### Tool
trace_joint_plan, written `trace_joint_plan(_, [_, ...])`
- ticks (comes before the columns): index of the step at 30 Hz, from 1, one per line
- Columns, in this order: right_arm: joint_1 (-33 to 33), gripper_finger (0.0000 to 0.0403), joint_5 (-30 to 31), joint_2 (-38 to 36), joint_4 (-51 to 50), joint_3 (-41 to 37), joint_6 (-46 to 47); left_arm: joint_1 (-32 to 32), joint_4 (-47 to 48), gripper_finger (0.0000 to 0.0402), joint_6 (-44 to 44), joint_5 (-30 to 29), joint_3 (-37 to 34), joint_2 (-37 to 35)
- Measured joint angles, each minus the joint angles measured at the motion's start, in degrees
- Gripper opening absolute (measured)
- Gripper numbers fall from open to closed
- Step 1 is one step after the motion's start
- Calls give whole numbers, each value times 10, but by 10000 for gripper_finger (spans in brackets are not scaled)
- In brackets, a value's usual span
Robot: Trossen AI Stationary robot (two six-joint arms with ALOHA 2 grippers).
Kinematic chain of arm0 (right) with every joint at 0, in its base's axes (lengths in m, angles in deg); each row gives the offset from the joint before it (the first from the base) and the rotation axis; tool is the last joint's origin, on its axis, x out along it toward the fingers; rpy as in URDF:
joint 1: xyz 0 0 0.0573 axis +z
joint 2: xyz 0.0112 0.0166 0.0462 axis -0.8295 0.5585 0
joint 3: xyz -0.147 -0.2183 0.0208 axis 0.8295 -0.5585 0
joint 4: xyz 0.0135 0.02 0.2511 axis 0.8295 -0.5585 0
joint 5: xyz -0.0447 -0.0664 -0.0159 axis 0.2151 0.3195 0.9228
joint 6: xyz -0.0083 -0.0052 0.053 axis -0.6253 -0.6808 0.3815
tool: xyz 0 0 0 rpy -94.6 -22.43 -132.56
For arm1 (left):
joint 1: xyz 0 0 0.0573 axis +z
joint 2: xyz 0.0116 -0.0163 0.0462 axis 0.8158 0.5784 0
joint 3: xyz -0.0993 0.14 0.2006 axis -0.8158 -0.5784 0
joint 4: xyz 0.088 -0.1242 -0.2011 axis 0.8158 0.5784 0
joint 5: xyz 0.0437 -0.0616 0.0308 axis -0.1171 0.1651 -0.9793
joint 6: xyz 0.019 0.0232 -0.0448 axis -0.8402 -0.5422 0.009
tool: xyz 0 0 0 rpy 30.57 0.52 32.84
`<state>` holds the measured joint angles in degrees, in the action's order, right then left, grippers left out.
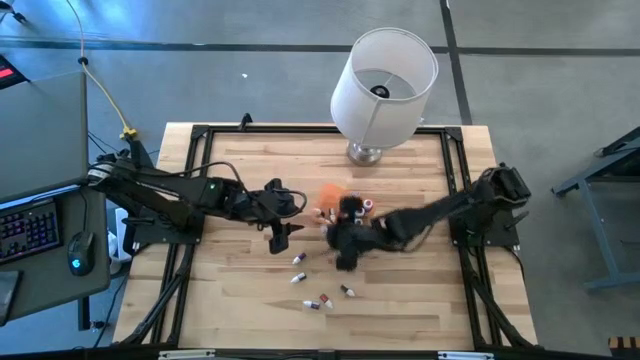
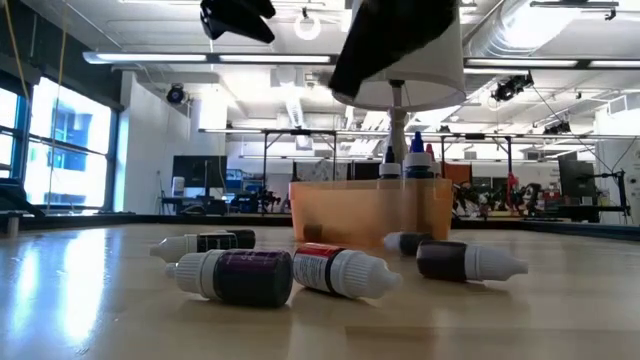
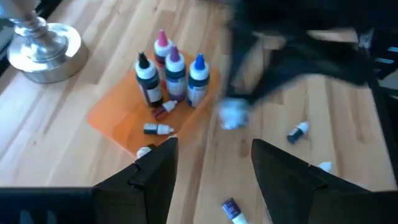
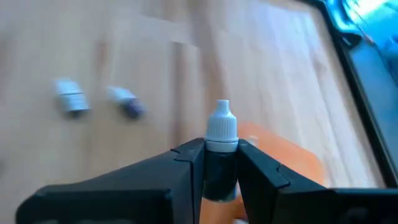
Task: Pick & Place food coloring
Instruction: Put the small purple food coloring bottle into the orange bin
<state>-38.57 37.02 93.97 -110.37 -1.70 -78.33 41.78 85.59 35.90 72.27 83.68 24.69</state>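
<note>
Right hand (image 4: pixel 221 165), clamped on one food coloring bottle (image 4: pixel 221 134) held cap-forward, hangs just right of the orange tray (image 1: pixel 331 197); left hand (image 3: pixel 214 171) waits half open.

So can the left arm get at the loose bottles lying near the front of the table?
Probably yes. The left gripper hangs open just behind the loose bottles, with bare table between. The right gripper, shut on a bottle, sits off to the side.

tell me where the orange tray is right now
In the high view the orange tray sits mid-table, just in front of the lamp, between the two arms.
</note>
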Motion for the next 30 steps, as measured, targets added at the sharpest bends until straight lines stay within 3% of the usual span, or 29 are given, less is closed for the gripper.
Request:
trace_joint_plan(7, [-120, 80, -78, 4, -6, -46, -2, -8, 2, 202, 12, 5, 0, 0])
trace_joint_plan(13, [-172, 88, -173, 4, 0, -53, -14, -6, 15, 202, 13, 1, 0, 0])
trace_joint_plan(23, [-166, 141, -125, 4, -4, -50, -65, -7, 34, 202, 20, -7, -1, 0])
trace_joint_plan(30, [-129, 158, -161, 3, -86, -14, -9, -44, 2, 202, 138, -34, -78, 1])
